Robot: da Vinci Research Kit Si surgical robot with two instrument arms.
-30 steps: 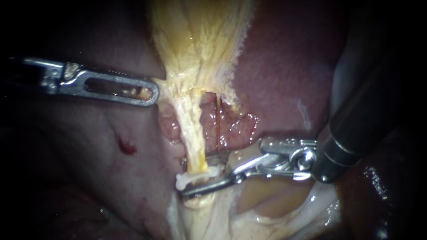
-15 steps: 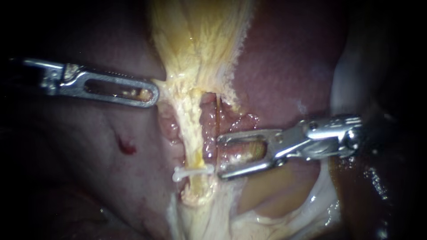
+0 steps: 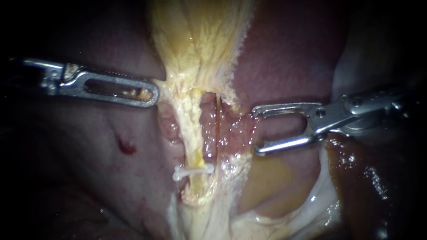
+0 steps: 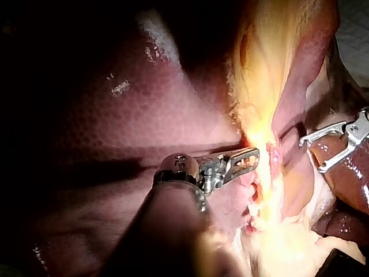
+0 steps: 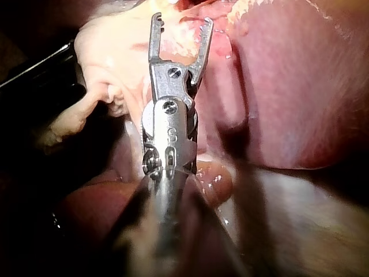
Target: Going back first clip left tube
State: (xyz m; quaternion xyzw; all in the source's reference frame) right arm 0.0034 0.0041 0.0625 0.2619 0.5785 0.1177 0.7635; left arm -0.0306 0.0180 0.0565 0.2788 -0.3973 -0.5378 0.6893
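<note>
Clip point(image 3: 192, 171) sits across the left tube point(image 3: 191, 129), low down. Right instrument point(image 3: 256, 130): jaws wide apart, empty, well clear of it. Left instrument point(image 3: 151, 94): jaws apparently closed on gallbladder point(image 3: 200, 40) tissue. Advise a straight retreat along the shaft, left traction unaltered.

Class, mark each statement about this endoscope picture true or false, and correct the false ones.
1. A white clip sits across the left tube. True.
2. The right instrument has its jaws shut on the clip. False: its jaws are open, empty and clear of the clip.
3. The left instrument has its jaws shut on the gallbladder. True.
4. The right tube also carries a clip. False: no clip shows on it.
</note>
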